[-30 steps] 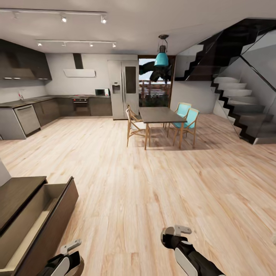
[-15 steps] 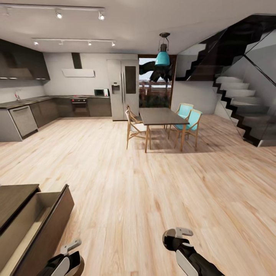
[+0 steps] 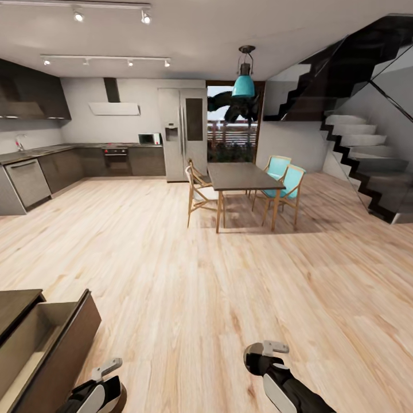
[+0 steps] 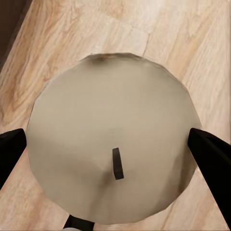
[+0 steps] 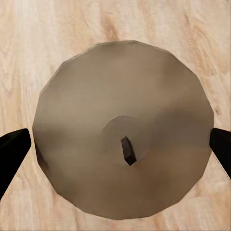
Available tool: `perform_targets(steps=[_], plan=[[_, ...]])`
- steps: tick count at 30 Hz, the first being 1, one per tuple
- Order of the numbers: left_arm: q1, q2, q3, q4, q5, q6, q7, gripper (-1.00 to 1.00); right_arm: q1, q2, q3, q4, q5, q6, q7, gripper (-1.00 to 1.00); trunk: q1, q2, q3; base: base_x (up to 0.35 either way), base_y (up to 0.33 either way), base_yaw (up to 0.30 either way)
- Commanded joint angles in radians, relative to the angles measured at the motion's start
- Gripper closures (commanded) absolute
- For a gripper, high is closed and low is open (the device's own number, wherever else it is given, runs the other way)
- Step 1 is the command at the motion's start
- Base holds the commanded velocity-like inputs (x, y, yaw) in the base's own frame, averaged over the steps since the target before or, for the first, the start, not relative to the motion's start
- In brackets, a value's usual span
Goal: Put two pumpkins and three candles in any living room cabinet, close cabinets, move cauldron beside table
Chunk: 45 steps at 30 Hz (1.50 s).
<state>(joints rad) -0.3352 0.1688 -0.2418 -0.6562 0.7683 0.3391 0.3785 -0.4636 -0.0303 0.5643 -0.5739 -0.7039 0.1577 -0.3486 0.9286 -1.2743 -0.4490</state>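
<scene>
1. At the head view's lower left, the dark-brown cabinet [image 3: 54, 344] stood with one drawer pulled open, its pale beige inside showing.
2. The left gripper [image 4: 108, 151] was clamped on a candle [image 4: 113, 154]: a stubby cream-grey cylinder seen from above, with a rounded top and a short dark wick. It sat squarely between the two black fingers [image 4: 209, 154], which pressed its opposite sides over the wood floor [image 3: 229, 275].
3. The right gripper [image 5: 115, 151] likewise gripped a second candle [image 5: 125, 125], browner beige and faceted, centred between its jaws above bare planks.
</scene>
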Motion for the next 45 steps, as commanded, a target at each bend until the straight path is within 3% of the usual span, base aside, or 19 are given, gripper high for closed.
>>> perform_targets(steps=[1, 45], plan=[[-0.001, 0.001, -0.007, -0.002, 0.008, 0.001, 0.010, 1.00, -0.001, -0.002, 0.008, -0.003, -0.003, 0.004, -0.010, 1.00, 0.001, -0.001, -0.001, 0.324, -0.108, 0.000], [-0.001, -0.006, -0.008, -0.002, 0.009, -0.041, 0.010, 1.00, -0.001, -0.002, 0.008, -0.003, -0.003, 0.005, -0.007, 1.00, 0.001, -0.001, -0.001, 0.306, -0.147, 0.016]])
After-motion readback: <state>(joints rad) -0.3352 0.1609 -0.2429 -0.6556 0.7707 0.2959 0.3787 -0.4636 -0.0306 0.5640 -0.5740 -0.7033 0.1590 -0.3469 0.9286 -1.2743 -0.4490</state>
